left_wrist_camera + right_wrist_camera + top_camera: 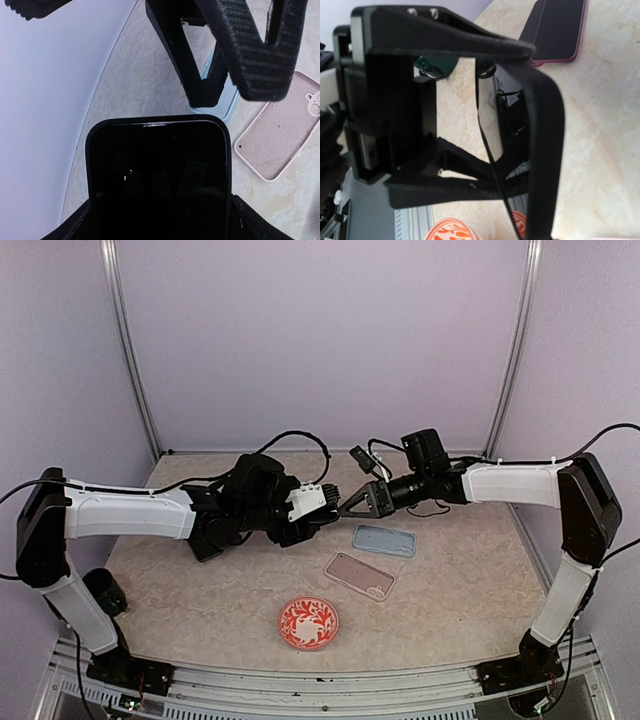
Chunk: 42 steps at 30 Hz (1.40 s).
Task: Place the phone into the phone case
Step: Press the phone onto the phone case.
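Phone [157, 180] held up in the air near the blue case [384, 540]
The left fingers [260, 224] squeeze its long sides; the right fingers [255, 55] stand half open, holding nothing, close to its top end. It looks stiff, smooth and slippery, with glass that can break, so grip the edges. The pink case [359, 575] lies just beside the blue case, the red plate [308, 623] farther off

The left gripper [322, 503] and right gripper [352, 507] are close together above the table [200, 585]. On it lie a blue case [385, 540], a pink case [360, 575] and a red plate [308, 622].
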{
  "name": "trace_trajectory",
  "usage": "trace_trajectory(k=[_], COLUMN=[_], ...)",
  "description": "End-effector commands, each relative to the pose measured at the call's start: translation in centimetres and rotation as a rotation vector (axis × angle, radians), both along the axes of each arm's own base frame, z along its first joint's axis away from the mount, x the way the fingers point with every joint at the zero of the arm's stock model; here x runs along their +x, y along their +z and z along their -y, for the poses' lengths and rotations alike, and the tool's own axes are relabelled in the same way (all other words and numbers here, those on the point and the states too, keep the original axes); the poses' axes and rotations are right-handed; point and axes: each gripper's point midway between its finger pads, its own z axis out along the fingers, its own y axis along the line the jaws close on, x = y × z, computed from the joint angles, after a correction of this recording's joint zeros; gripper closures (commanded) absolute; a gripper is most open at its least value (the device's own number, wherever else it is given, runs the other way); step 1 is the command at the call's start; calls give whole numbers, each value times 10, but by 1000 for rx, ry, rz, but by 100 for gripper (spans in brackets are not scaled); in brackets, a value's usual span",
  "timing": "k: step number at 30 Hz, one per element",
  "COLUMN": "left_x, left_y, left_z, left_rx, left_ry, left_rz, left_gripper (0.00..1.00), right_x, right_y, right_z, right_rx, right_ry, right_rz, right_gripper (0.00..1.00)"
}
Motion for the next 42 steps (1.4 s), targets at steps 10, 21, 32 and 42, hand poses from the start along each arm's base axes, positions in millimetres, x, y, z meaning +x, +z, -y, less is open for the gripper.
trace_trajectory(k=[10,21,32,42], left_x=[5,6,12,38], left_y=[34,34,31,24], left_z=[3,4,4,1], left_rx=[-93,-101,-109,-114], left_ry=[17,26,68,202], left_rz=[50,44,33,12], left_gripper=[78,78,77,78], right_x=[11,18,28,39], right_y=[-10,-13,-8,-5], right_z=[-19,-19,-20,-3], right_rx=[-33,-49,-105,-162], right_ry=[-38,-91,-151,-226], right_rz=[9,27,93,154], right_gripper=[50,94,88,35])
